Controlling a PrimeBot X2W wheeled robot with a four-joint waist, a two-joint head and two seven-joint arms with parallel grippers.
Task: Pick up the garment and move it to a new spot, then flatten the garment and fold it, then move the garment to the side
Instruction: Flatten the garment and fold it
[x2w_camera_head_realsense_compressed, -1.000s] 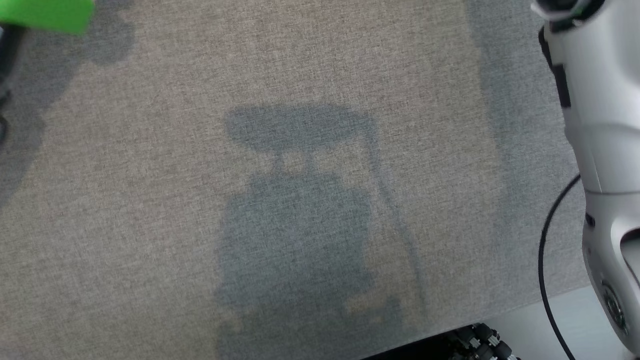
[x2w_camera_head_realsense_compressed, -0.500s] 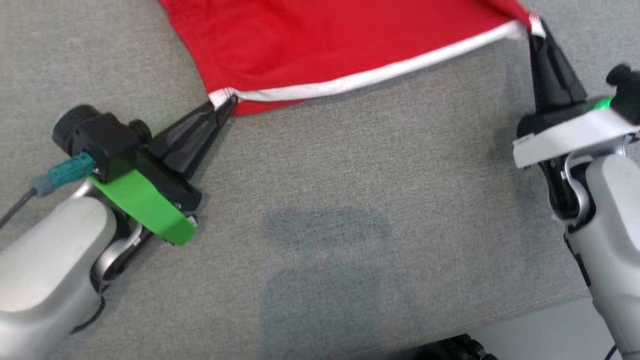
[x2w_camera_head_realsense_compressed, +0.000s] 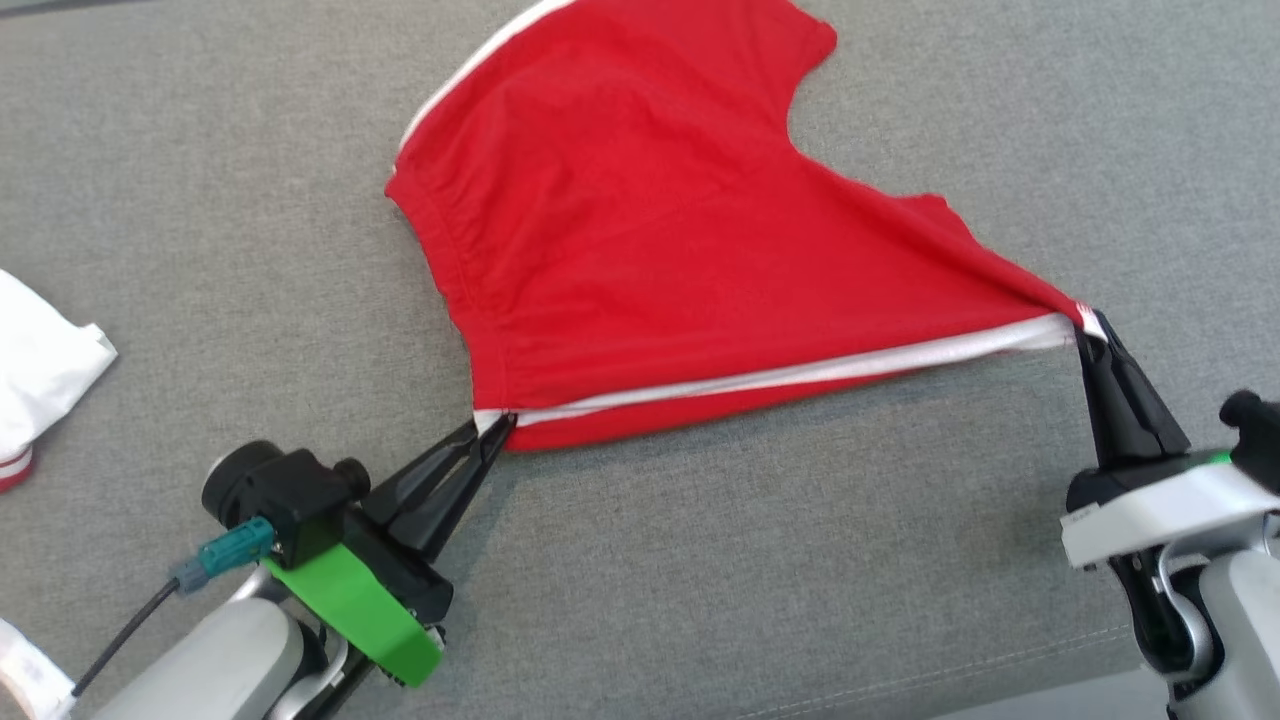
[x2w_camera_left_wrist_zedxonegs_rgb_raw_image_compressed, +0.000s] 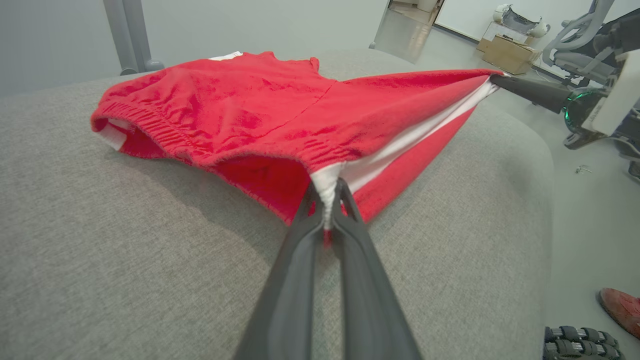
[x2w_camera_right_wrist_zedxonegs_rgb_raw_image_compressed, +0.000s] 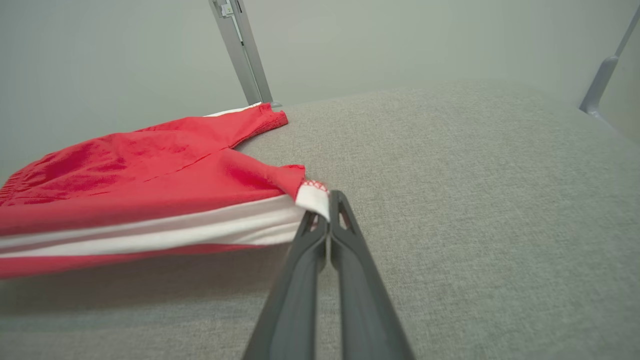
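The garment (x2w_camera_head_realsense_compressed: 650, 250) is a pair of red shorts with a white side stripe, spread on the grey table top (x2w_camera_head_realsense_compressed: 800, 560). My left gripper (x2w_camera_head_realsense_compressed: 497, 430) is shut on its near-left corner at the waistband, seen close up in the left wrist view, where the gripper (x2w_camera_left_wrist_zedxonegs_rgb_raw_image_compressed: 327, 200) pinches the white stripe of the garment (x2w_camera_left_wrist_zedxonegs_rgb_raw_image_compressed: 240, 115). My right gripper (x2w_camera_head_realsense_compressed: 1088, 330) is shut on the near-right corner at the leg hem; the right wrist view has that gripper (x2w_camera_right_wrist_zedxonegs_rgb_raw_image_compressed: 324, 212) pinching the white edge of the garment (x2w_camera_right_wrist_zedxonegs_rgb_raw_image_compressed: 150, 185). The near edge is pulled taut between the two grippers and lifted slightly off the cloth.
A white cloth (x2w_camera_head_realsense_compressed: 40, 370) with a red-striped edge lies at the left of the table. The table's front edge (x2w_camera_head_realsense_compressed: 1000, 690) runs along the lower right. Beyond the table the left wrist view takes in an office chair (x2w_camera_left_wrist_zedxonegs_rgb_raw_image_compressed: 575, 45), a cardboard box (x2w_camera_left_wrist_zedxonegs_rgb_raw_image_compressed: 507, 47) and a person's red shoe (x2w_camera_left_wrist_zedxonegs_rgb_raw_image_compressed: 620, 307).
The head camera has tilted up, so the whole picture has shifted down and more of the shorts shows. Both grippers keep their hold on the same corners as half a second ago.
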